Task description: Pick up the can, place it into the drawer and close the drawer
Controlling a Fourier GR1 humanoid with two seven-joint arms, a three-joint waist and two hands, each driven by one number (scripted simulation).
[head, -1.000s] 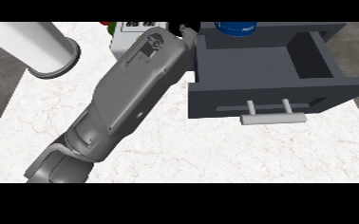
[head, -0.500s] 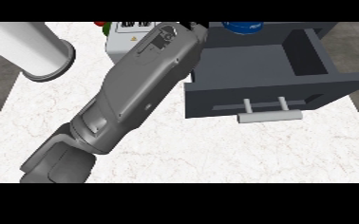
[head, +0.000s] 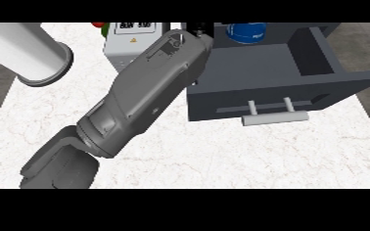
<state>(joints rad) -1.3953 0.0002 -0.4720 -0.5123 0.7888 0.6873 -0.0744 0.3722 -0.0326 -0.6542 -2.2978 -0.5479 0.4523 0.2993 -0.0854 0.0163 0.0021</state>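
Can, blue with a white label [head: 247, 31], shows at the far edge of the view, partly cut off; it is held up in the hand over the open drawer [head: 267, 73], not yet set down.

Nearest the viewer, a white marbled desk [head: 217, 156] with faint pinkish veins fills the lower half. A large grey forearm [head: 137, 103], smooth and blocky with rounded panels, comes in from the lower left and slants up toward the drawer's left wall. Its hand [head: 198, 28] is a small dark patch at the top edge, mostly hidden by the wrist; how the fingers hold the can cannot be told. Which arm this is cannot be told from the view. No second hand shows.

Farther back, the dark grey boxy drawer stands pulled out, its hollow bare where visible, with a pale cylindrical bar handle [head: 273, 118] on two posts at its front.

At far left a pale cylinder [head: 36, 54] stands upright, and a white box with printed labels [head: 130, 41] stands beside the arm.

Judging from this, the drawer is not yet closed, and the can still needs placing.
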